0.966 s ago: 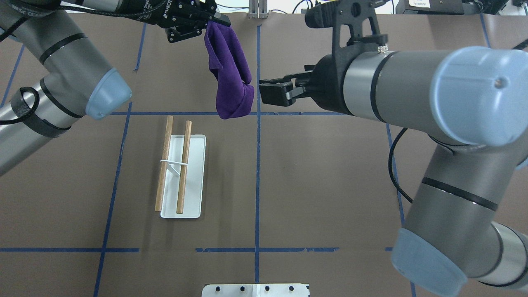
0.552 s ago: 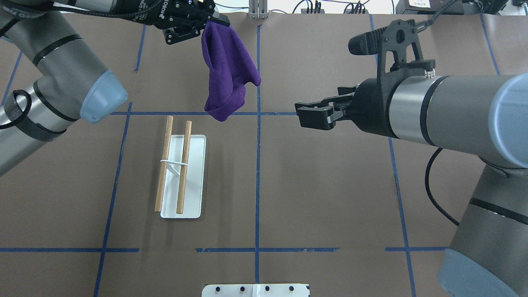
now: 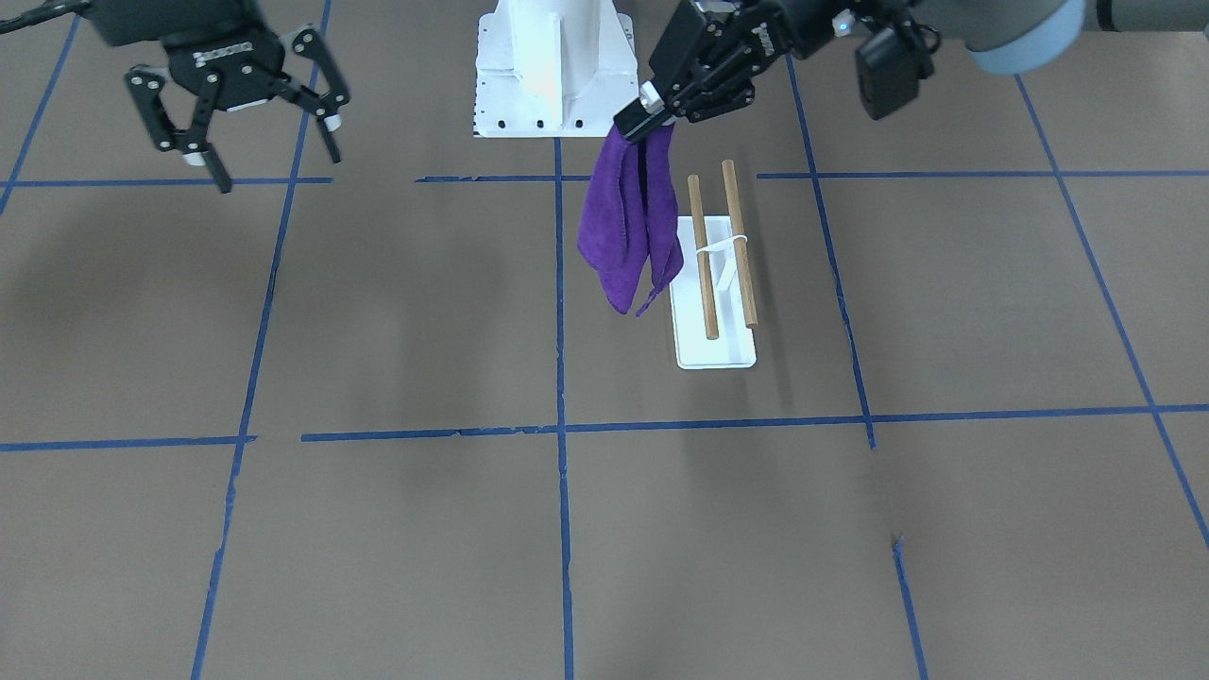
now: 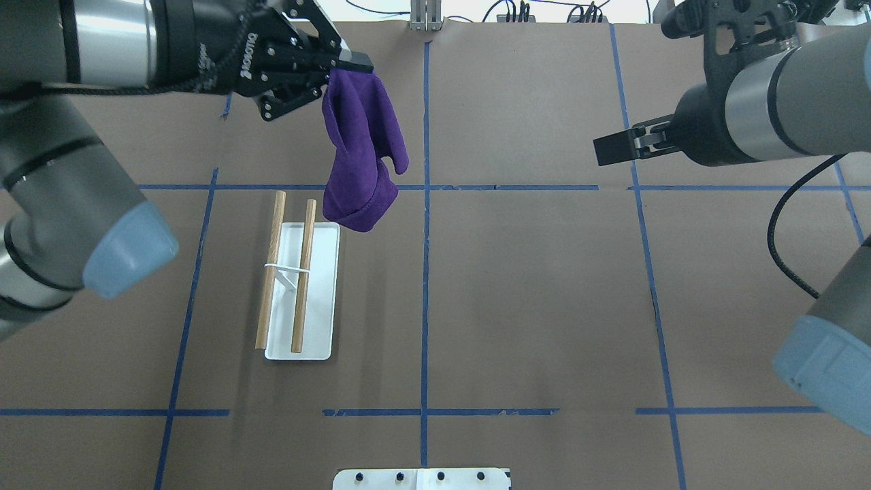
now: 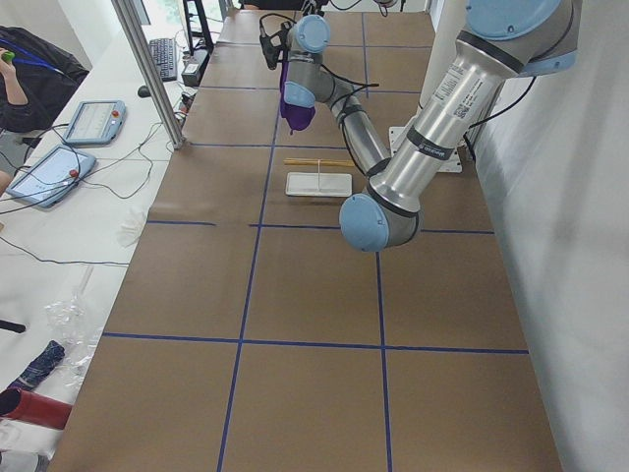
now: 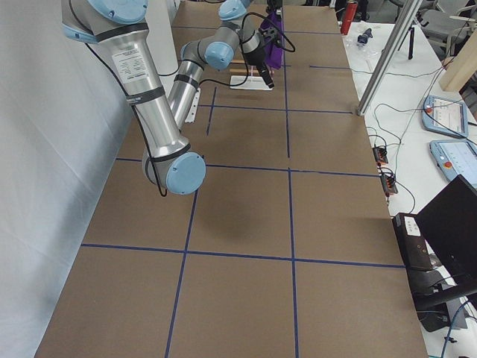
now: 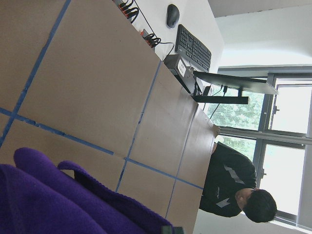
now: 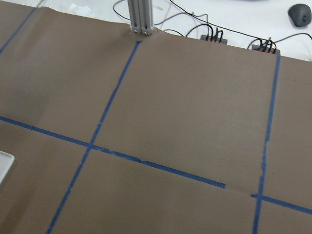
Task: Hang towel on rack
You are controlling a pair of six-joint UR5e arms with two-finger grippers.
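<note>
Two arms reach over the brown table, which is marked with blue tape lines.

On the left of the overhead view, the left gripper is clamped on the top edge of the purple towel. The towel hangs in folds above the table. Its lower end is at the far end of the rack, over the far right corner of the white base. The front view shows the same pinch, with the towel hanging just beside the rack and overlapping the base's long edge. It is apart from both dowels. I cannot tell whether its tip touches the base. In the left wrist view the towel fills the lower left corner.

The rack stands left of the table's centre line. Its two dowels lie parallel across a thin white support, and both are bare.

On the right, well apart from the towel and rack, the right gripper hangs above the table. In the front view it has its jaws spread wide and holds nothing. Its wrist camera sees brown table, tape and a white corner of the base at the left edge.

A white bolted plate sits at the near edge.
</note>
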